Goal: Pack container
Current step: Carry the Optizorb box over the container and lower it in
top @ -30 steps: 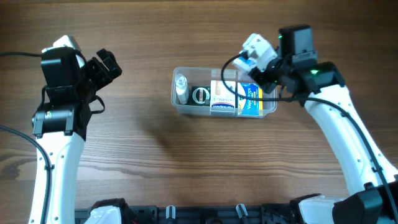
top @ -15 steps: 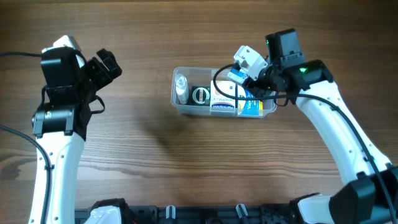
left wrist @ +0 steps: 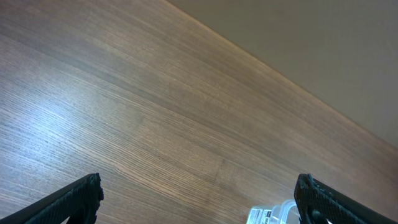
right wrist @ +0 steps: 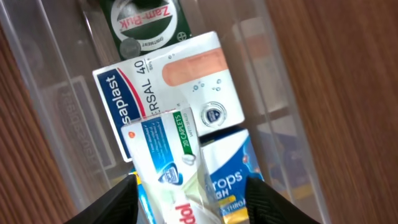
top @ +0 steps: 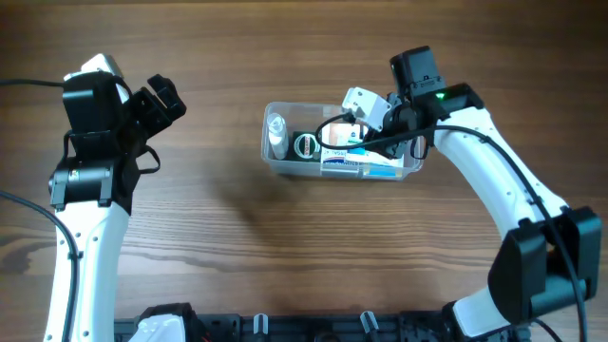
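Packing looks nearly done: the right gripper, jaws part open, straddles a white box at the three o'clock end of the container, grip unclear.

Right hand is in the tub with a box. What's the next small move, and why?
Probably ease the right hand down a little: the caplet box between its fingers overlaps the plaster box inside the container, apparently not yet settled.

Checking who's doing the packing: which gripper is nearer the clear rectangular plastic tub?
Right. The right gripper hangs directly over the right end of the clear rectangular plastic tub; the left gripper sits far off to its left.
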